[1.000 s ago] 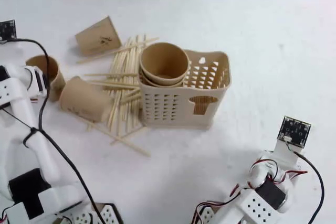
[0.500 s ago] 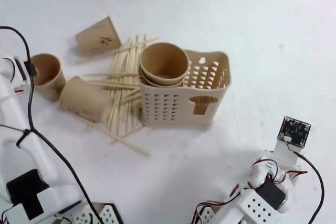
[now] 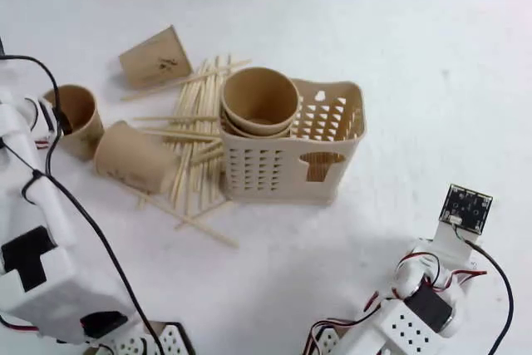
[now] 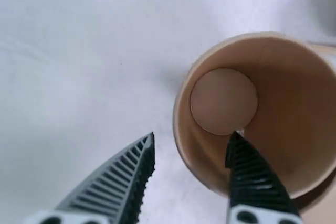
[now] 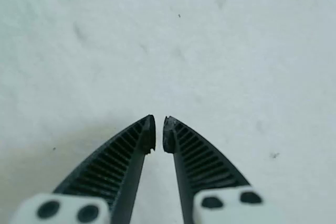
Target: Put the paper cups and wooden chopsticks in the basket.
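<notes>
Paper cups, plain brown ones, are partly dealt with: two sit stacked (image 3: 259, 99) upright in one end of the cream perforated plastic basket (image 3: 274, 168), which stands on the white surface (image 3: 416, 64). The other three are out on the surface. One upright cup (image 3: 73, 118) stands well to one side of the basket, a second cup (image 3: 133, 155) lies on its side between that one and the basket, and a third printed cup (image 3: 155, 57) lies tipped over farther back.

The pale wooden chopsticks (image 3: 195, 135) lie scattered in a loose pile against the basket's side and partly under the lying cup. We see none inside the basket.

The left pincer (image 4: 192, 137) is spread wide across the upright cup's (image 4: 223, 100) rim, one finger inside and the other outside the wall, not yet pressing on it. We judge this cup is the one in hand. The right pincer (image 5: 159, 132) hangs over bare surface near the arm's base, its tips drawn almost together with nothing between them.

By our count, less than half the work is done: three cups and all the chopsticks are left.
</notes>
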### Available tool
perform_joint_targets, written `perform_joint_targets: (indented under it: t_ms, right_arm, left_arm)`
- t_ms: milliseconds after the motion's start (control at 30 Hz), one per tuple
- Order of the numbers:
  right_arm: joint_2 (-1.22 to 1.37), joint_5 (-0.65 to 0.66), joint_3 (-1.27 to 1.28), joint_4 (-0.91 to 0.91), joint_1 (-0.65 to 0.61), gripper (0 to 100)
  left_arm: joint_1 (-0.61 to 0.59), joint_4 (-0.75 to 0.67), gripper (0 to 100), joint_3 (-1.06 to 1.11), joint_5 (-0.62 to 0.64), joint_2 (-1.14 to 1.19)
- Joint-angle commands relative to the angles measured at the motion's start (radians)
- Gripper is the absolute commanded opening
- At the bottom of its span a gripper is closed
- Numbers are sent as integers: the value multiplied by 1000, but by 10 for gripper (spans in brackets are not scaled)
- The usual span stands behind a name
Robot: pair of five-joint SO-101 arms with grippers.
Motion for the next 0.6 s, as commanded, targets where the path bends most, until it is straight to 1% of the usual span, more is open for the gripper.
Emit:
perform_joint_targets:
  t_ms: [0, 67, 100, 167, 233, 300, 400, 567]
  right_arm:
    - [-4, -8, 6, -13, 4, 45]
    - [-4, -8, 6, -13, 4, 45]
    - [-4, -8, 6, -13, 4, 45]
    - [-4, -8, 6, -13, 4, 45]
    - [-4, -8, 6, -13, 4, 45]
    - [-4, -8, 6, -13, 4, 45]
    - [-4, -8, 6, -13, 4, 46]
    - [-4, -8, 6, -13, 4, 46]
  left_arm:
    - [-2, -20, 137, -60, -2, 5]
    - [-2, -41, 41, -58, -3, 1]
    - [-2, -49, 14, -58, -3, -2]
    - [1, -54, 33, -68, -3, -4]
    - [13, -21, 21, -120, -18, -4]
    - [22, 46, 22, -201, -21, -4]
    - [50, 187, 22, -390, -23, -4]
    - [154, 476, 22, -818, -23, -4]
